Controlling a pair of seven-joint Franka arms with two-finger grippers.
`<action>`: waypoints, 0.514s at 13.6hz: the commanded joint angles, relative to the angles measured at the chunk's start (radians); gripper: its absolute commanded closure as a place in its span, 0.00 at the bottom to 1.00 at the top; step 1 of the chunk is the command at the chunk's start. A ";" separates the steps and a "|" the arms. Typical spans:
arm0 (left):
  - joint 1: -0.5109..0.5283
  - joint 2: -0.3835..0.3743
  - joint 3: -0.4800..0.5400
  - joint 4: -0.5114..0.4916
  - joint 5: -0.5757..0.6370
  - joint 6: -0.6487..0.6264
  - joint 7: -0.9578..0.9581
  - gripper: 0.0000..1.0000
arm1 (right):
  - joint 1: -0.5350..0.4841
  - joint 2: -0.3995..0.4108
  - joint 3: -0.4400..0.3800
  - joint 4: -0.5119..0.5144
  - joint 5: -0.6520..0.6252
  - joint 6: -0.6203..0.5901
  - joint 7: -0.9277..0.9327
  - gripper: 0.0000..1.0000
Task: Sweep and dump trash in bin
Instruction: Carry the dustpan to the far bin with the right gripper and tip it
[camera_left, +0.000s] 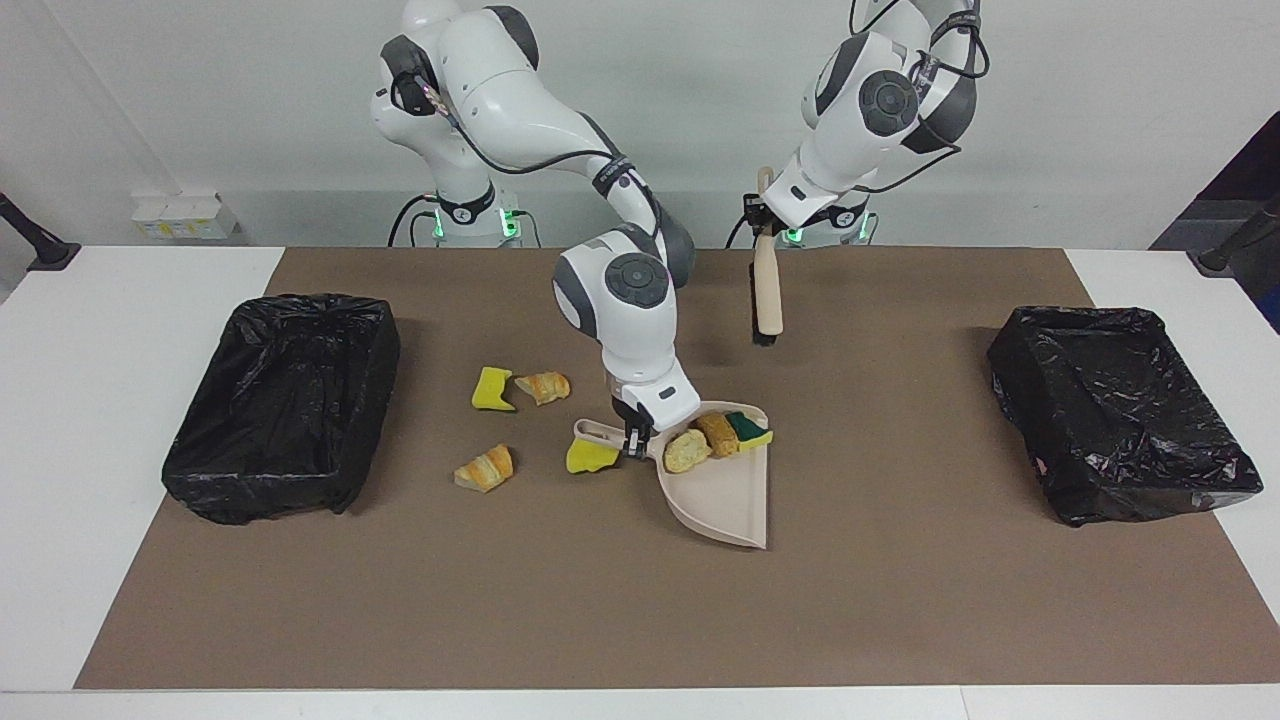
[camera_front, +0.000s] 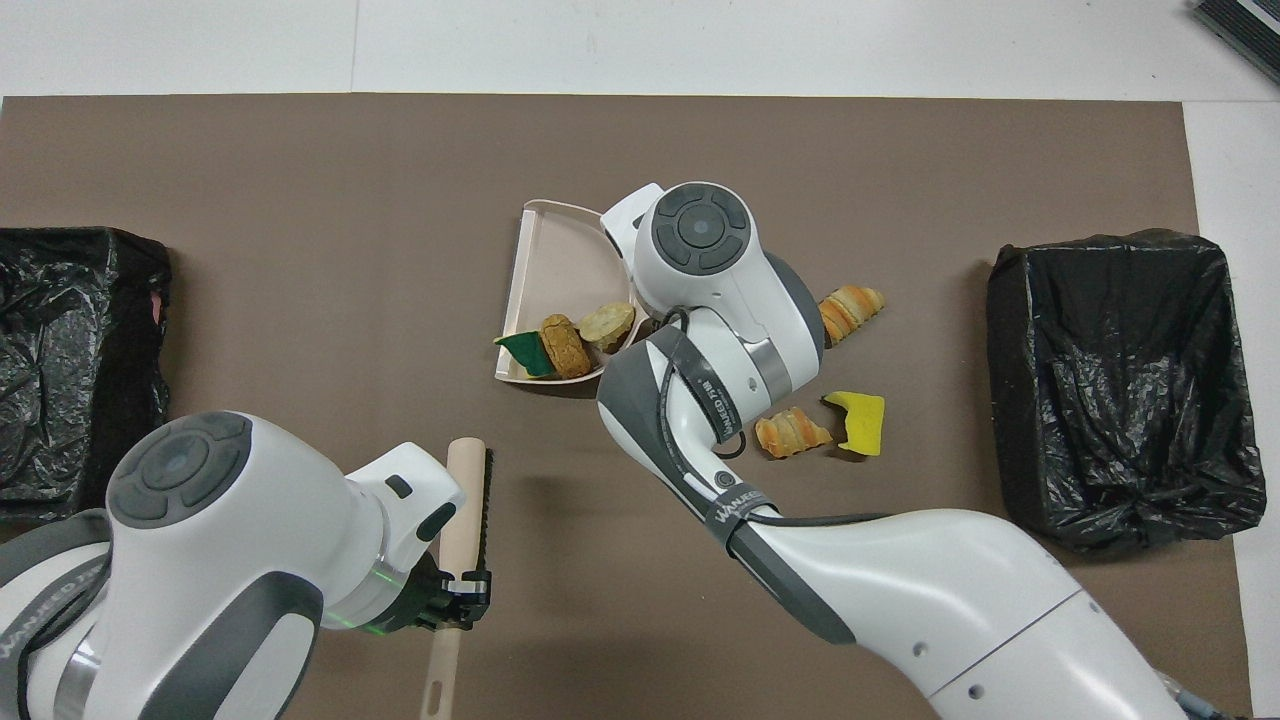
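Right gripper (camera_left: 632, 443) clamps dustpan (camera_left: 722, 490) handle, pan flat to keep three scraps; left gripper (camera_left: 757, 212) holds brush (camera_left: 766, 295) raised, clear.

A white tabletop (camera_left: 120, 560) carries a large brown mat (camera_left: 900, 600) over most of its surface. At the back stands a plain pale grey wall (camera_left: 1080, 100). A small white box (camera_left: 185, 215) sits along the wall. The light is even and soft.

A beige dustpan (camera_left: 725, 490) carries golden-brown bread pieces (camera_left: 702, 441) and a yellow-green sponge bit (camera_left: 750, 428) on the brown mat (camera_left: 640, 600), between glossy black bins (camera_left: 285, 400).
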 joint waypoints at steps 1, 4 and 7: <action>-0.015 -0.074 -0.009 -0.097 0.020 0.086 -0.102 1.00 | -0.050 -0.155 0.012 -0.083 -0.002 -0.103 -0.012 1.00; -0.075 -0.091 -0.016 -0.175 0.018 0.270 -0.103 1.00 | -0.161 -0.396 0.012 -0.304 -0.002 -0.118 -0.136 1.00; -0.156 -0.013 -0.015 -0.206 0.018 0.428 -0.106 1.00 | -0.313 -0.514 0.012 -0.406 -0.001 -0.132 -0.321 1.00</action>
